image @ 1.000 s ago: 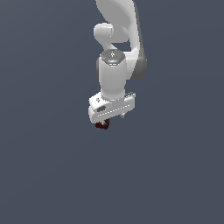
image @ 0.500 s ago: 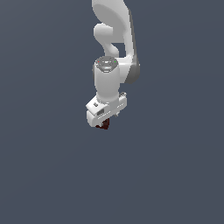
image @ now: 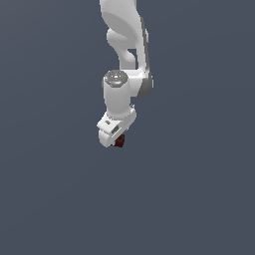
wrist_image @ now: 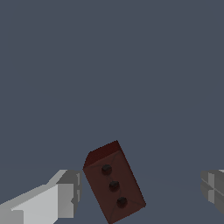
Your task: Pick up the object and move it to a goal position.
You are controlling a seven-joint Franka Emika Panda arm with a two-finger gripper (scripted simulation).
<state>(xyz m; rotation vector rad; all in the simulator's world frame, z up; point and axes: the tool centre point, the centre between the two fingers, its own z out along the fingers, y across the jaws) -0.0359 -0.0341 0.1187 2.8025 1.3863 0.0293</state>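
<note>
Hanging under the white arm, end effector [image: 115,140] spread wide, dark red-brown cube [wrist_image: 113,182] tilted between its fingers [wrist_image: 65,192].

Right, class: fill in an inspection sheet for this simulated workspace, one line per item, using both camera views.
Surface: plain dark blue-grey floor, no marks or edges seen.
Job's things: small dark red-brown cube, three dark dots on one face, skewed relative to the fingers; goal position not marked.
Clutter: nothing seen.
Grippers: white gripper open, pointing down, fingers either side of the cube; clear gap on one side, the other finger close, contact cannot be told.
Cables: nothing seen.
Surroundings: white Panda arm coming in from the exterior view's top; nothing else seen.
</note>
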